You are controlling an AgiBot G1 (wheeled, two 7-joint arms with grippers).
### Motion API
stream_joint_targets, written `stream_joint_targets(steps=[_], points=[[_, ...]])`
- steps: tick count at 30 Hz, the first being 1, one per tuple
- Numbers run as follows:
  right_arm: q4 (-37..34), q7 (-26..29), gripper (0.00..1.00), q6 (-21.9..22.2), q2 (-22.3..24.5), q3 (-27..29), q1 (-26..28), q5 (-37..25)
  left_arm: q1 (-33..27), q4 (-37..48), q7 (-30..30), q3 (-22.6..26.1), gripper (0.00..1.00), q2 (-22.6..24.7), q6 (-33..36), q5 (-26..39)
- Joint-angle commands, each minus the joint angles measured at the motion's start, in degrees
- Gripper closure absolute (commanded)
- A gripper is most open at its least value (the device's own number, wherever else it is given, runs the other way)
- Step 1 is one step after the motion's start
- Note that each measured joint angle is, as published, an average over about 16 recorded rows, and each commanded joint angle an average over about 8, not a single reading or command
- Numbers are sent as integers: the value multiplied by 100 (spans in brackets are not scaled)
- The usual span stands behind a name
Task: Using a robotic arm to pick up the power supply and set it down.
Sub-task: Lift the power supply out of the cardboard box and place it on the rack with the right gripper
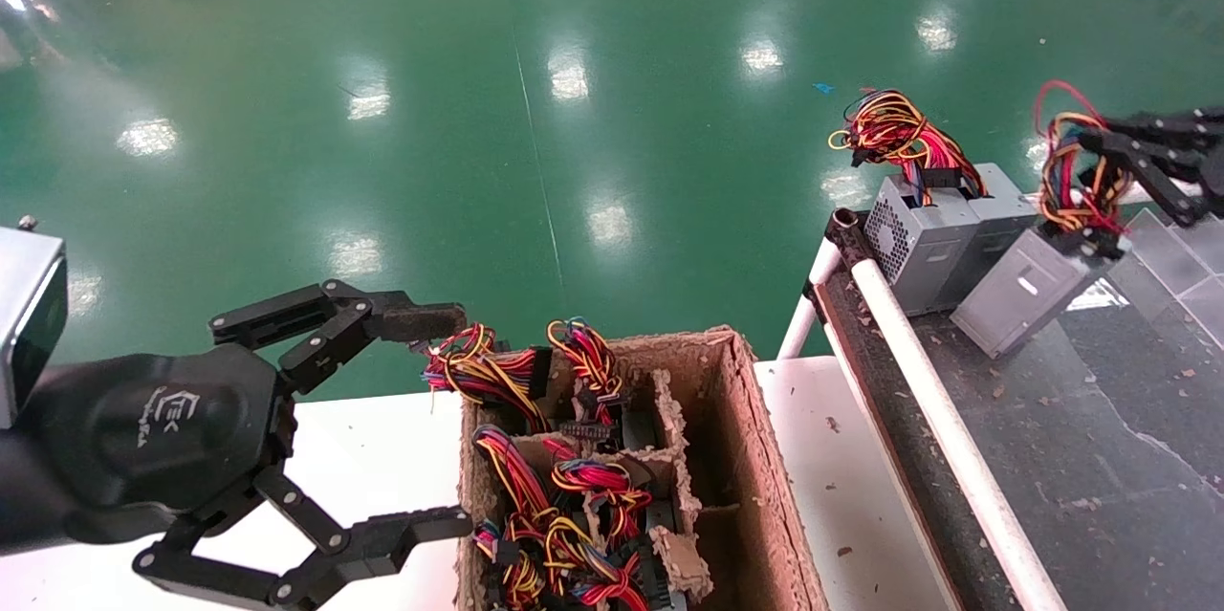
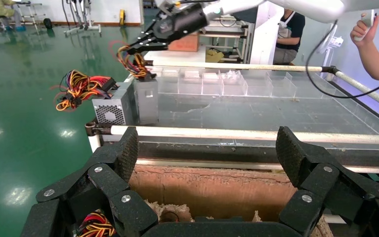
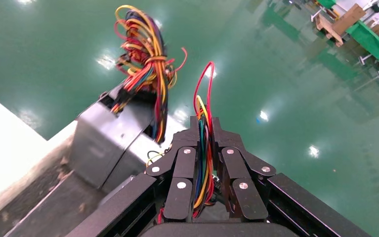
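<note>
Currently the right gripper [image 1: 1100,173] is clenched on the wire bundle [image 1: 1071,166] of a grey power supply [image 1: 1028,291]; in the right wrist view its fingers [image 3: 180,185] press together with red, yellow and orange wires [image 3: 203,163] pinched between them. The held power supply hangs directly below the fingertips, tilted, its cable end up toward the gripper and its long axis slanting down toward the conveyor surface [image 1: 1100,458]; whether its lower corner touches the surface cannot be told. It is a plain grey metal box with a small pale label on the upper face. Just beside it, on the side away from the gripper's palm, stands a second power supply [image 1: 923,243] with a perforated fan grille and its own wire bundle [image 1: 894,133] rising from the top. The left gripper [image 1: 430,425] is spread wide, holding nothing, level with the edge of a cardboard box [image 1: 755,458] packed with wired units [image 1: 564,496], on a white table [image 1: 382,439].
</note>
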Motion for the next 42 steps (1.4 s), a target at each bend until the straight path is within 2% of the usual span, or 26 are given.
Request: stream_joint_targets(steps=[1, 7, 15, 30, 31, 32, 38, 39, 42], points=[[-295, -33, 100, -29, -182, -123, 361, -232, 0, 0, 0, 0, 0, 0, 0, 0], [-1110, -319, 100, -134, -588, -335, 1041, -597, 0, 0, 0, 0, 0, 0, 0, 0], [-1974, -751, 100, -103, -998, -490, 1654, -874, 0, 0, 0, 1, 0, 0, 0, -1], [-2959, -1318, 100, 32, -1452, -605, 2243, -1073, 0, 0, 1, 1, 0, -1, -1, -1], [-3001, -1345, 97, 44, -1474, -607, 2261, -1077, 0, 0, 1, 1, 0, -1, -1, -1], [-3038, -1370, 87, 54, -1495, -610, 2277, -1082, 0, 0, 1, 2, 0, -1, -1, -1], [-3228, -1495, 12, 82, -1581, -621, 2341, -1099, 0, 0, 1, 2, 0, -1, -1, -1], [-3254, -1510, 3, 78, -1587, -621, 2349, -1100, 0, 0, 1, 2, 0, -1, -1, -1], [-3325, -1547, 0, 61, -1592, -619, 2364, -1097, -1, 0, 1, 2, 0, -1, -1, -1]])
